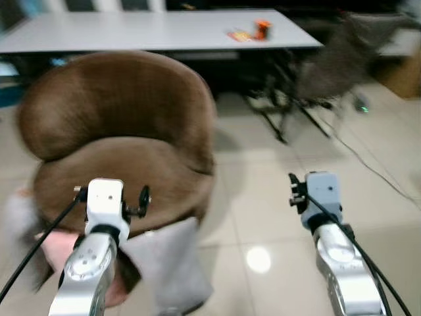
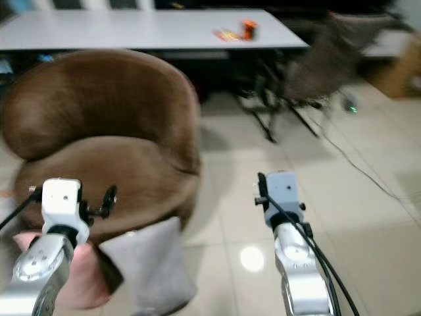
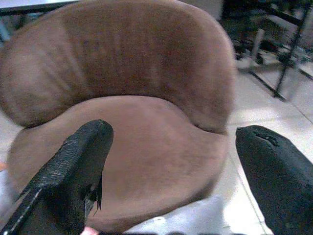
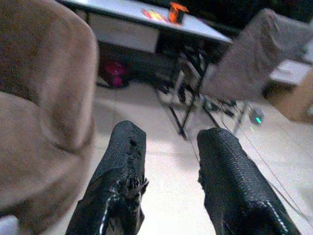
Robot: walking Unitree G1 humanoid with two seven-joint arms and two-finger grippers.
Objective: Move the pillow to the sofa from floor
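grey pillow upright, leaning on sofa

Glossy beige tiled floor carries a round brown velvet tub sofa. A grey square pillow and a pink cushion lie on the floor, leaning against the sofa's front. Long white table behind holds a small orange object.

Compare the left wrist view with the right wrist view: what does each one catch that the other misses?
Left wrist alone: the brown sofa's whole seat and backrest, and the grey pillow's top edge below it, between the wide-open left claw. Right wrist alone: the orange object on the grey table, a draped chair, and the right claw. Both: sofa and tiled floor.
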